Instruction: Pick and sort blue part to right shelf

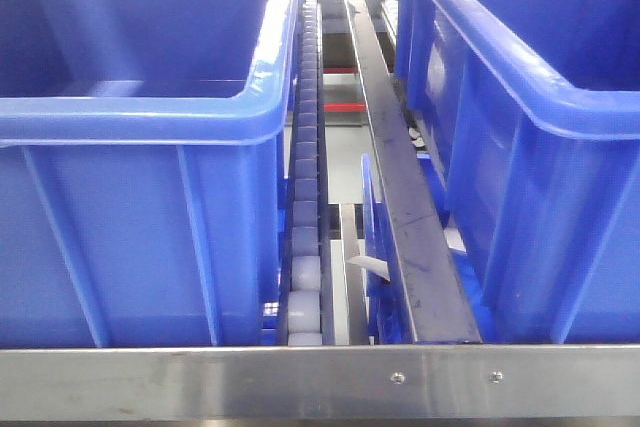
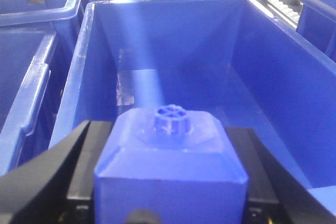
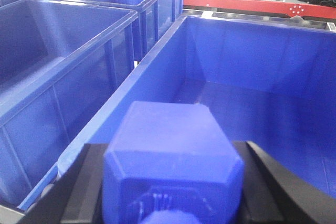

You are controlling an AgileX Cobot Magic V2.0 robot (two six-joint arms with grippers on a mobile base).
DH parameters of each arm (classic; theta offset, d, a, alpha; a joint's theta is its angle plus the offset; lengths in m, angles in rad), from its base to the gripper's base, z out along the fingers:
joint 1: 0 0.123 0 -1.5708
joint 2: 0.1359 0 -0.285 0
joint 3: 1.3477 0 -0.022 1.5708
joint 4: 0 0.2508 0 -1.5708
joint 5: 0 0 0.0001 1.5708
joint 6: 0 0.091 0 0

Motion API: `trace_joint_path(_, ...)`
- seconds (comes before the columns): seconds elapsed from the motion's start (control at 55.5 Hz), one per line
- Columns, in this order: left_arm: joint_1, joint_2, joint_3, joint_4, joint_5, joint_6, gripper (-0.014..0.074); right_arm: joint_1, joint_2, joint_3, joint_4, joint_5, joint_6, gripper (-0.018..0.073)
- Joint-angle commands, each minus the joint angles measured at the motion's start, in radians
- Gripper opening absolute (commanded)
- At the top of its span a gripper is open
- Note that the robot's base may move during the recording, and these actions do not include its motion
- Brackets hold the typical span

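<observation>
**A:** Left gripper (image 2: pixel 170 195): black jaws closed on both flanks of a blue plastic block with a ribbed round knob on top (image 2: pixel 169 145). The grip looks square, no tilt. Right gripper (image 3: pixel 176 198): jaws clamped on a blue plastic block with chamfered corners (image 3: pixel 168 145).

**B:** Where are they over the shelf?

**A:** The left block hangs above a large blue open-top plastic bin (image 2: pixel 273 77), inside its rim line and near the close end. The right block is over a deep blue plastic bin (image 3: pixel 252 51) but hugs that bin's left wall.

**B:** So it's the drop step. Advice?

**A:** Judgement only. Move the right block inward, away from the wall, before opening. Otherwise it may clip the rim and fall into the gap beside the bin. Lower both below rim height, then open. A hard block will probably bounce on a bare plastic floor.

**B:** Front view?

**A:** No grippers in it. It shows the metal-framed rack (image 1: pixel 410 227), a steel front rail (image 1: pixel 300 382) and a white roller track (image 1: pixel 305 197) between two bins. I can't match those bins to the wrist views. Clear the rail when backing out.
</observation>
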State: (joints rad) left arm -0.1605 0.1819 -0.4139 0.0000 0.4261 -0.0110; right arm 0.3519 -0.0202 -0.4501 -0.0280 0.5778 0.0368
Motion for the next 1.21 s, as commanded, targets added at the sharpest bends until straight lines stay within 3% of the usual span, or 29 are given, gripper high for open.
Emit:
trace_joint_path(0.0, 0.001, 0.015, -0.032, -0.007, -0.096, -0.001, 0.0332, -0.003, 0.0, -0.023, -0.006, -0.097, -0.011, 0.0185)
trace_joint_path(0.757, 0.001, 0.015, -0.032, -0.012, -0.099, -0.001, 0.0332, -0.003, 0.0, -0.023, -0.006, -0.097, -0.011, 0.0185)
trace_joint_path(0.901, 0.001, 0.022, -0.047, -0.012, -0.176, -0.001, 0.0332, -0.003, 0.0, -0.023, -0.006, -0.098, -0.011, 0.0185)
trace_joint_path(1.189, 0.001, 0.34, -0.313, -0.04, -0.174, -0.001, 0.0332, -0.003, 0.0, -0.023, -0.006, -0.098, -0.011, 0.0185)
